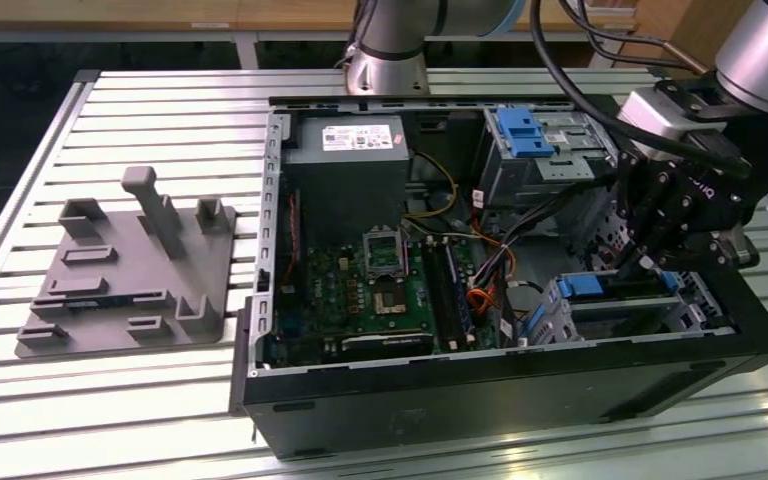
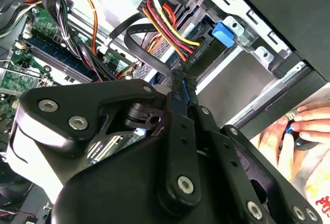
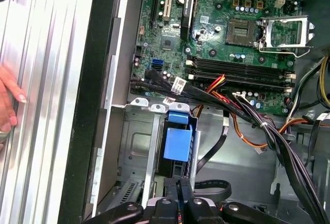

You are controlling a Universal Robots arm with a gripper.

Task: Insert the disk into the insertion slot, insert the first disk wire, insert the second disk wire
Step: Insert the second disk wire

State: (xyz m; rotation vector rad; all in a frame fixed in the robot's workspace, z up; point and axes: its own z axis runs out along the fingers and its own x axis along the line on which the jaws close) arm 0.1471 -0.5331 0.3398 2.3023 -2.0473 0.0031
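Observation:
The disk sits inside the insertion slot, a bare metal cage in the case corner at the exterior view's right. Its blue carrier end faces the motherboard. A connector with red, yellow and orange wires rests against the disk's end beside the blue carrier tab. My gripper hangs right over the slot. In both wrist views its fingers are pressed together on the end of a flat black disk wire, which loops away from them.
The open computer case lies on a slatted metal table. A larger drive bay with a blue latch stands behind the slot. Black cable bundles cross the motherboard. A grey fixture sits at the left. A person's hand rests outside the case.

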